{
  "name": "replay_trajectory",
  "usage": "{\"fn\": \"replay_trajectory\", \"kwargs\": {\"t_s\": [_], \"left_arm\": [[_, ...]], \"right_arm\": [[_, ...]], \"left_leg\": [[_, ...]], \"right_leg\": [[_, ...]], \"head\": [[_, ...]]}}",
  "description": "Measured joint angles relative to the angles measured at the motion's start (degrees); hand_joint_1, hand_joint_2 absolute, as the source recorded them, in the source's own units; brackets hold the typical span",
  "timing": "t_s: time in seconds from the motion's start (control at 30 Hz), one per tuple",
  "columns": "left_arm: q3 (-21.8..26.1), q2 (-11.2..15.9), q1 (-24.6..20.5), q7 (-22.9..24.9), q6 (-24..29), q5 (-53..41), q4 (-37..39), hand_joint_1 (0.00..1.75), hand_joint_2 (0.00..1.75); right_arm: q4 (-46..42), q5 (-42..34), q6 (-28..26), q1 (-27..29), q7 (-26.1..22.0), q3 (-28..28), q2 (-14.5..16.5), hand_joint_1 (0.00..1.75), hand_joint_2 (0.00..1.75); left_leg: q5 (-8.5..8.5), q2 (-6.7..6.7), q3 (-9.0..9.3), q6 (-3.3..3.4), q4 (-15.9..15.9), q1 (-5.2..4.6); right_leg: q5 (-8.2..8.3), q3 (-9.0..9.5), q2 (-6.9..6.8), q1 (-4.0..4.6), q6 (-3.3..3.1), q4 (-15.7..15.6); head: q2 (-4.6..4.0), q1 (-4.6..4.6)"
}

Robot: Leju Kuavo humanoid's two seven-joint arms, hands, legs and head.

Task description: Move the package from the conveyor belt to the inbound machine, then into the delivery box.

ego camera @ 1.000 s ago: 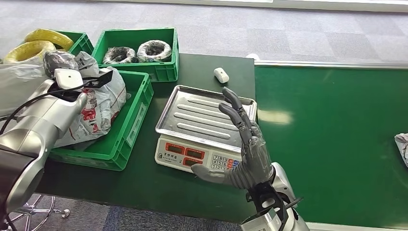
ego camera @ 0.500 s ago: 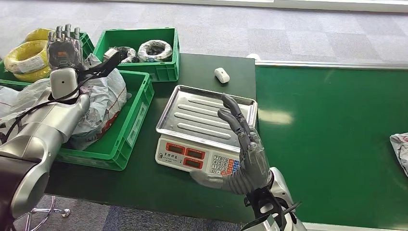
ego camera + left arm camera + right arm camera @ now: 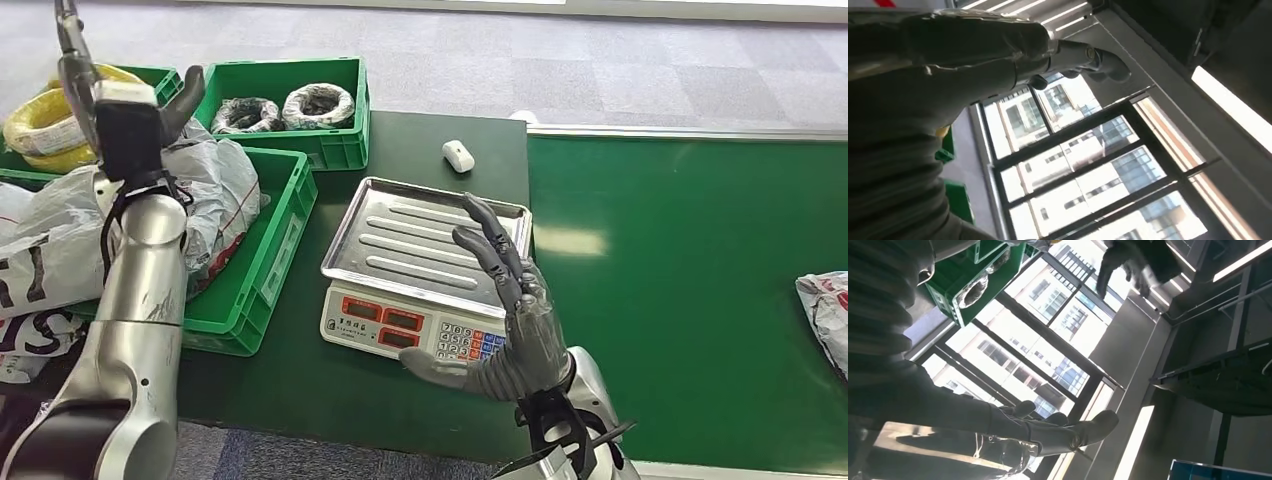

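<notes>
head view first: the left arm has swung upright since a second ago, when it lay low across the green crate point(image 3: 262, 262) with its hand down among the bags. now the left hand point(image 3: 110, 95) is raised high above the crate's far corner, fingers pointing up and spread, thumb out to the side, nothing in it. the grey bagged parcels point(image 3: 215, 195) it was over sit heaped in the crate, one with black print spilling over the near-left rim.

right hand point(image 3: 505, 320) has barely moved across the three moments: it hovers at the near right corner of the scale point(image 3: 400, 320), palm turned inward, fingers stretched and apart, thumb out toward the keypad, holding nothing. the steel tray point(image 3: 420, 245) on the scale is bare.

over on the conveyor belt point(image 3: 680, 290), the package point(image 3: 825, 310) at the right edge has come further into frame than a second ago, more of its crumpled grey wrap and a bit of red print now showing. it lies well apart from the right hand.

a small white device point(image 3: 459, 156) rests on the dark table beyond the scale. two more green bins at the back hold dark coils point(image 3: 320, 103) and yellow coils point(image 3: 45, 125).
</notes>
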Motion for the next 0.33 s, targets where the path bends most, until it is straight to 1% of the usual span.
{"fn": "replay_trajectory", "kwargs": {"t_s": [0.07, 0.17, 0.23, 0.3, 0.33], "left_arm": [[-0.42, -1.56, 6.88, -3.74, -1.22, 8.12, -9.98, 0.00, 1.75], [-2.01, -2.67, 15.29, -5.25, -1.42, 13.40, -22.63, 0.00, 1.75], [-3.00, -2.91, 18.90, -5.34, -1.25, 14.26, -28.70, 0.00, 1.75], [-3.59, -3.02, 21.26, -5.37, -1.11, 14.80, -32.89, 0.00, 1.75], [-3.72, -3.05, 21.77, -5.38, -1.08, 14.94, -33.79, 0.00, 1.75]], "right_arm": [[-0.32, 0.10, -0.69, 0.64, 0.00, -0.49, -0.05, 0.00, 1.75], [-0.72, 0.18, -1.50, 1.58, 0.00, -1.04, -0.15, 0.00, 1.75], [-0.85, 0.27, -1.69, 1.96, 0.00, -1.29, -0.18, 0.00, 1.75], [-0.88, 0.46, -1.80, 2.21, 0.00, -1.48, -0.19, 0.00, 1.75], [-0.89, 0.51, -1.83, 2.28, 0.00, -1.53, -0.19, 0.00, 1.75]], "left_leg": [[-0.06, 0.06, 0.00, -0.02, -0.01, 0.00], [-0.13, 0.07, -0.02, 0.00, 0.00, 0.00], [-0.15, 0.04, -0.02, 0.00, -0.01, 0.00], [-0.14, 0.02, -0.02, 0.00, -0.01, 0.01], [-0.14, 0.02, -0.01, 0.00, -0.01, 0.01]], "right_leg": [[-0.03, -0.02, 0.05, 0.00, -0.02, -0.01], [-0.09, -0.05, 0.07, 0.00, 0.00, -0.03], [-0.11, -0.04, 0.05, 0.00, 0.01, -0.03], [-0.11, -0.01, 0.04, 0.00, 0.01, -0.03], [-0.11, -0.01, 0.04, 0.01, 0.00, -0.03]], "head": [[0.00, 0.01], [0.00, 0.01], [0.00, 0.01], [0.00, 0.00], [0.00, 0.01]]}}
